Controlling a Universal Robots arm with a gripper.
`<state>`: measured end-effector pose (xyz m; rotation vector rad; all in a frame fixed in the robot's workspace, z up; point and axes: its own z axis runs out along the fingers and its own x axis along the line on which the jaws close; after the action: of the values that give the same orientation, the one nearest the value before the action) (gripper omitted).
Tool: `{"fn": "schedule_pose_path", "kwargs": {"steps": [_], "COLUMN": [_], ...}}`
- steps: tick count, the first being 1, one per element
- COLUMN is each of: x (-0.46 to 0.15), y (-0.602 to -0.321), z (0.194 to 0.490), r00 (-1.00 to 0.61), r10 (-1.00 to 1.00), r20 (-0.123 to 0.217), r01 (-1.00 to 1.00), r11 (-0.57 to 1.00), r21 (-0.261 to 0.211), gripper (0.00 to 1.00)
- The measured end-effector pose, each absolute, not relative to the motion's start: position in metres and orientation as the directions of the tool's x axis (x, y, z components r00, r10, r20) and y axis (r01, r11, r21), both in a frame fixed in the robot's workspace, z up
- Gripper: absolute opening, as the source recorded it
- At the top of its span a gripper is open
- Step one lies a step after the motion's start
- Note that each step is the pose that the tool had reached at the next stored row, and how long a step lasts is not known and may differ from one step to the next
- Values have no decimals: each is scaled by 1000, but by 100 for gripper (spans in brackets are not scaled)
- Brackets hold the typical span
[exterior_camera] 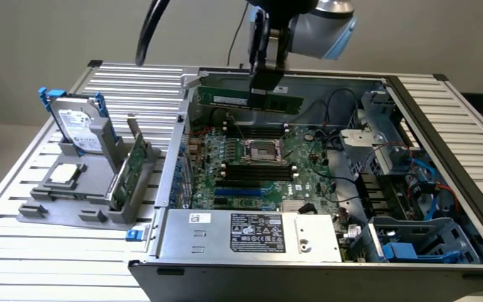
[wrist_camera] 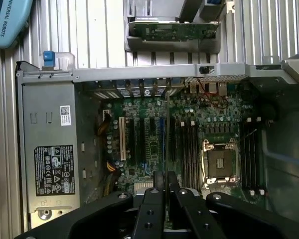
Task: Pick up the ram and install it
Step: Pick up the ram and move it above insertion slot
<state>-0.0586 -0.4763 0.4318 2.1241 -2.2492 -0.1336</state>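
Exterior view gives me the clearest read. The black two-fingered pincer [exterior_camera: 261,92] is clamped narrow on the ram [exterior_camera: 224,99], a slim dark green memory stick with black chips. It grips near the middle of the upper edge, so the stick hangs level with about equal lengths out to either side. The ram is in the air over the open dark grey computer case [exterior_camera: 309,283], touching nothing else that I can make out.

Below the pincer lies the green motherboard [exterior_camera: 304,179], with its square metal processor socket [exterior_camera: 261,150] and long black memory slots [exterior_camera: 258,171].

In the wrist view the ram [wrist_camera: 167,134] is edge-on, a thin line running out from between the fingers [wrist_camera: 158,181]. It runs the same way as the slots [wrist_camera: 187,149], but I cannot tell whether it sits over one.

Well off to the pincer's side, a grey rack [exterior_camera: 57,211] on the ribbed metal table [exterior_camera: 23,251] holds a silver hard drive with blue rails [exterior_camera: 78,129].

I judge the stick light, stiff and thin, but brittle (those flat faces look slick too). Mid-length on the bare upper edge seems the right hold, balanced and away from the contact edge underneath.
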Motion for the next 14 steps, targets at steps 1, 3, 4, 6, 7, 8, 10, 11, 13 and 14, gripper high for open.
{"fn": "schedule_pose_path", "kwargs": {"steps": [1, 3, 4, 6, 7, 8, 10, 11, 13, 14], "x": [-58, -57, -56, -55, -54, -53, -51, -50, -48, -47], "y": [-475, -472, -471, -468, -466, -465, -462, -460, -457, -455], "z": [431, 430, 429, 428, 427, 427, 425, 425, 424, 423], "r00": [-57, -54, -53, -50, -49, -48, -47, -46, -45, -44], "r10": [-998, -998, -998, -998, -998, -998, -999, -999, -999, -999], "r20": [-26, -27, -26, -26, -26, -26, -26, -26, -26, -26], "r01": [-994, -994, -994, -995, -995, -995, -995, -995, -995, -995], "r11": [54, 51, 50, 48, 46, 46, 44, 43, 42, 41], "r21": [94, 93, 93, 93, 93, 93, 93, 93, 93, 93], "gripper": [14, 14, 14, 14, 14, 14, 14, 14, 14, 14]}}
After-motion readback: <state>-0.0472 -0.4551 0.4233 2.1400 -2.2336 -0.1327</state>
